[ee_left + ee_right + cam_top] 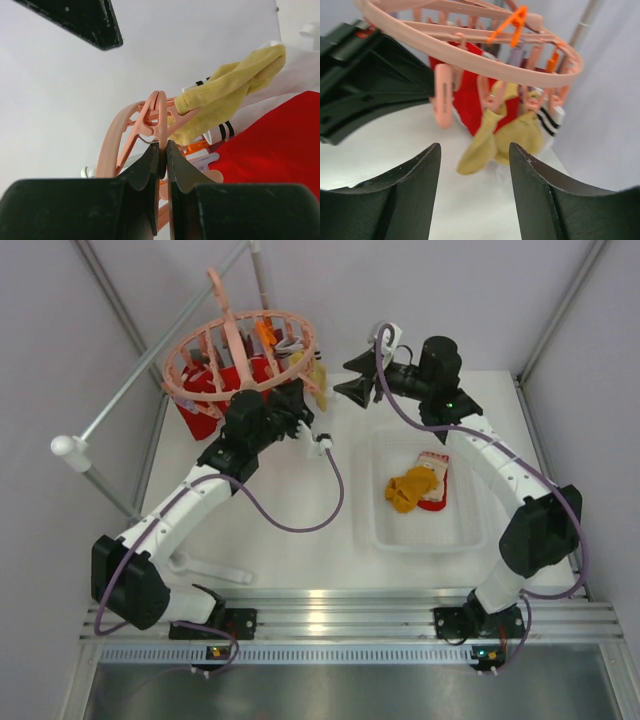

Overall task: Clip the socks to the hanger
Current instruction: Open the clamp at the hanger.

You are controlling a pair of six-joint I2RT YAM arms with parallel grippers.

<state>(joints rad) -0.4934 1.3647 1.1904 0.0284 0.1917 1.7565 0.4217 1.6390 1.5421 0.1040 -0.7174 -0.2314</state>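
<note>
Top view looks steeply down from above and behind the arm bases: whole tabletop (300,562) in shot, hanger (232,335) at the far left. Left wrist camera sits tight beside the hanger, gazing roughly level past the left claw (163,150). Right wrist camera faces the hanger from nearby, through the right claw (475,152). Both wrist views catch the mustard sock (225,90) hanging on the hanger.

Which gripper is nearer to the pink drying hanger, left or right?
Left. The left gripper is shut on a clip peg of the hanger. The right gripper is open, apart from it, facing its pegs.
</note>
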